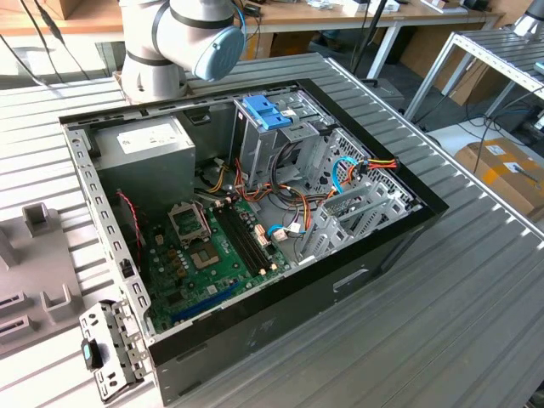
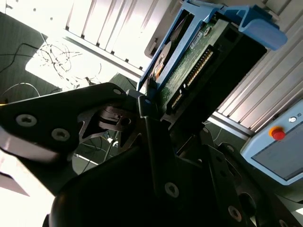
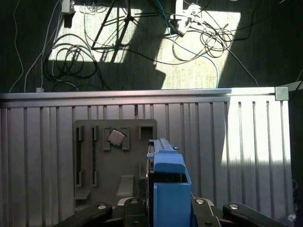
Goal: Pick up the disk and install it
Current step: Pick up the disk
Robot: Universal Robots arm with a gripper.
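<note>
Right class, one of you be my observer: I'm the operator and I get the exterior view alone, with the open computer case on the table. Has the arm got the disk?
Observer: Yes. In both wrist views the gripper is shut on one end of the disk.
Operator: Which side of it can you see?
Observer: In the second wrist view, its green circuit board with a connector row, framed by blue rails.
Operator: What lies beyond it?
Observer: In the first wrist view, the slatted table and a grey fixture holding a small square chip.
</note>
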